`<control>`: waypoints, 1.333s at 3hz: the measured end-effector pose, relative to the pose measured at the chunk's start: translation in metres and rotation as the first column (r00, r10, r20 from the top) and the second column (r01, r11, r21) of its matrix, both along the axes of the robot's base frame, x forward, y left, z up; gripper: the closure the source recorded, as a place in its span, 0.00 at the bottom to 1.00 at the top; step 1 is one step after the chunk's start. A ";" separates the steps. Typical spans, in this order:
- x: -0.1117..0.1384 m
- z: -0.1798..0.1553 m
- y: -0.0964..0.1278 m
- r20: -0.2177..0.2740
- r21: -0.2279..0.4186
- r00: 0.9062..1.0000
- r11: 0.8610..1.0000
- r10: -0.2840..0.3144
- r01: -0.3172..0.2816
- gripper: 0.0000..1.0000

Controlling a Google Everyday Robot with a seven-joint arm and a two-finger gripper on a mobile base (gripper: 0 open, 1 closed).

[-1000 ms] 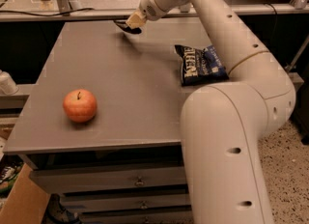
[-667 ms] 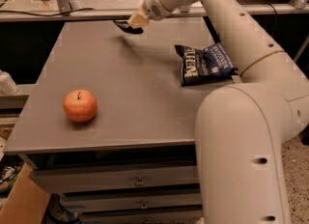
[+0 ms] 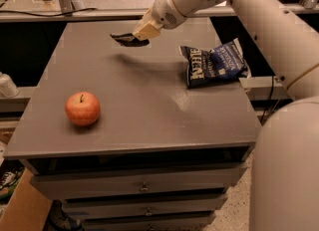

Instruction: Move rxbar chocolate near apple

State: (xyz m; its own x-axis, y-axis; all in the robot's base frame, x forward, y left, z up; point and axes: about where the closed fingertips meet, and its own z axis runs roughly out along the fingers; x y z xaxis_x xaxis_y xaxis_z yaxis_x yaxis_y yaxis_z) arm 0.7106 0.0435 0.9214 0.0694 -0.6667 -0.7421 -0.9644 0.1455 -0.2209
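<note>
The red-orange apple [image 3: 82,108] sits on the grey table top [image 3: 144,105] at the front left. My gripper [image 3: 139,33] is over the back middle of the table, well behind and to the right of the apple. It is shut on the rxbar chocolate [image 3: 127,40], a small flat black bar that sticks out to the left of the fingers, lifted a little above the table with its shadow below.
A crinkled blue chip bag [image 3: 214,63] lies at the table's right edge. My arm [image 3: 249,6] spans the upper right. Drawers [image 3: 144,187] face the front. A cardboard box [image 3: 20,210] stands on the floor at lower left.
The gripper with the bar has come forward and a little higher, toward the table's middle. The apple and chip bag have not moved.
</note>
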 end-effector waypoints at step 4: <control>-0.169 -0.003 0.006 -0.011 -0.140 0.958 0.948 0.288 -0.287 1.00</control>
State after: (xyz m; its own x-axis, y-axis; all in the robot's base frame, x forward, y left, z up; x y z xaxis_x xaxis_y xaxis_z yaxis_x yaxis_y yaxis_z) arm 0.5419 0.0491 0.9187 0.2799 -0.7137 -0.6421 -0.9585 -0.1703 -0.2286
